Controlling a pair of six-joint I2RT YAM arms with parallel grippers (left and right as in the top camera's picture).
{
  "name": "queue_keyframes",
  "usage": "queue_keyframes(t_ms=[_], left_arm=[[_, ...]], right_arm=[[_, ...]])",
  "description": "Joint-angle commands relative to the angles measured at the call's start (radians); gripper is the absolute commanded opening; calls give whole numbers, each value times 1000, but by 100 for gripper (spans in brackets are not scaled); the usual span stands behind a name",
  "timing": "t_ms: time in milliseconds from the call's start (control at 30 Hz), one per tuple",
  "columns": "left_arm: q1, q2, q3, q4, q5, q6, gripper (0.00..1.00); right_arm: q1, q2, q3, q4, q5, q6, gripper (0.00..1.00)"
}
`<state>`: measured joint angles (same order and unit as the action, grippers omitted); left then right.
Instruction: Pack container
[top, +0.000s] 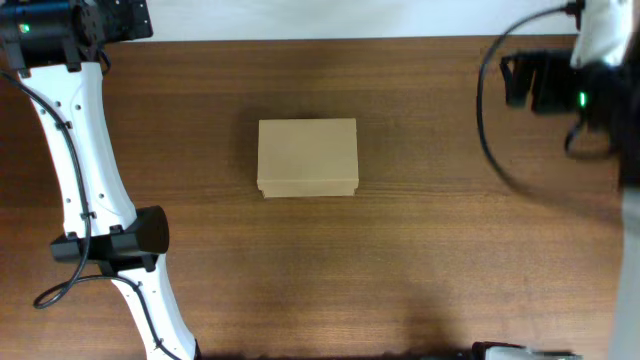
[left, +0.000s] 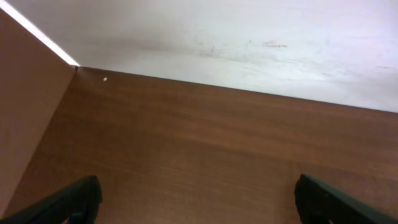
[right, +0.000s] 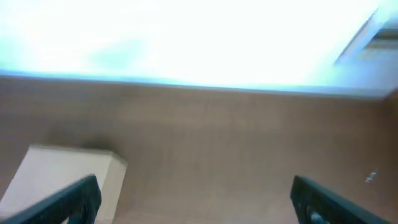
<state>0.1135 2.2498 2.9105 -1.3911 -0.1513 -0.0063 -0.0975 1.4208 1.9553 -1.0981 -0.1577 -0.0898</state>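
Note:
The container (top: 307, 157) is a plain tan cardboard box with its flap lid shut, lying flat in the middle of the wooden table. My left gripper (left: 196, 186) is open and empty, held over bare table near the far left corner (top: 112, 20), well away from the box. My right gripper (right: 193, 186) is open and empty, at the far right of the table (top: 516, 82). In the right wrist view a corner of the box (right: 59, 171) shows behind the left finger, apart from it.
A white wall (left: 249, 43) runs along the table's far edge. A brown side panel (left: 25, 112) stands at the left end. The left arm's white links (top: 85, 190) cross the left side of the table. Black cables (top: 485, 110) hang by the right arm.

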Motion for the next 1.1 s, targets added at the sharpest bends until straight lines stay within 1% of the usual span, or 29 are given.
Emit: queue_keyframes(t_ms=[0,67,100,167,233,400,533,700,967,1000,1067], left_arm=[[5,11,-5,-2,-11,15,100],[5,11,-5,-2,-11,15,100],[5,11,-5,-2,-11,15,100],[5,11,-5,-2,-11,15,100],[5,11,-5,-2,-11,15,100],[5,11,-5,-2,-10,15,100],[5,11,-5,-2,-11,15,100],[5,11,-5,-2,-11,15,100],[5,11,-5,-2,-11,15,100],[5,11,-5,-2,-11,15,100],[5,11,-5,-2,-11,15,100]], right_arm=[[44,-168,-207,101,147,-8,99],[72,-349,-458,265,154,-8,99],[73,-399,-532,307,156,-8,99],[73,-472,-637,359,166,-8,99],[73,-589,-785,426,195,-8,99],[73,-786,-999,553,201,-8,99],[73,-924,-1147,605,200,-8,99],[73,-1106,-1320,606,200,-8,99],[73,-1389,-1517,608,194,-7,99],[73,-1419,-1541,608,192,-7,99],[73,-1411,-1567,607,188,-7,99]])
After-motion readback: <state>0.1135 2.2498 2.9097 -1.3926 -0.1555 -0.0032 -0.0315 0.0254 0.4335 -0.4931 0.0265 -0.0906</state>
